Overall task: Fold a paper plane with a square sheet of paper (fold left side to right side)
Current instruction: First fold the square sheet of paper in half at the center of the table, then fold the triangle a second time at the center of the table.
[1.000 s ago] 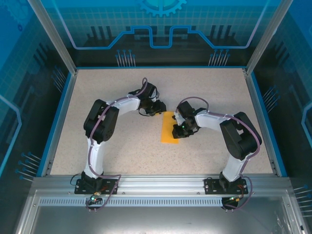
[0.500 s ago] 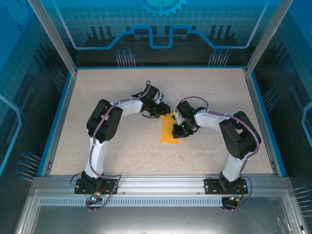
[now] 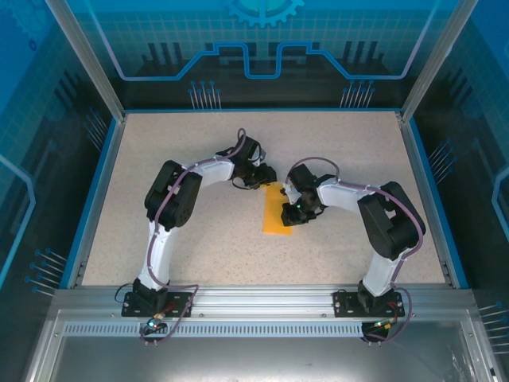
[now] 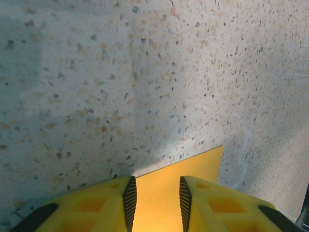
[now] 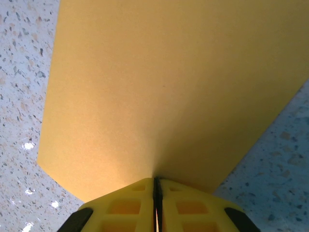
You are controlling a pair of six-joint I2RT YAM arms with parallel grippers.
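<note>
The square sheet of paper (image 3: 274, 216) is orange-yellow and lies mid-table as a narrow upright strip, folded over. My right gripper (image 3: 292, 212) sits at its right edge, shut on the paper. In the right wrist view the sheet (image 5: 169, 87) rises into a pinched crease at the closed fingertips of that gripper (image 5: 157, 180). My left gripper (image 3: 268, 182) is at the strip's far end. In the left wrist view it (image 4: 157, 182) is open, and its fingers straddle the sheet's far corner (image 4: 195, 166), which lies flat on the table between them.
The speckled beige table (image 3: 183, 231) has a blue raised rim (image 3: 103, 183) on its sides and back. Both arms bend inward from their bases at the near edge. Bare tabletop lies left, right and in front of the paper.
My left gripper has moved right and slightly nearer, onto the far end of the paper, and its jaws have narrowed a little. The right gripper and the sheet have stayed put.
</note>
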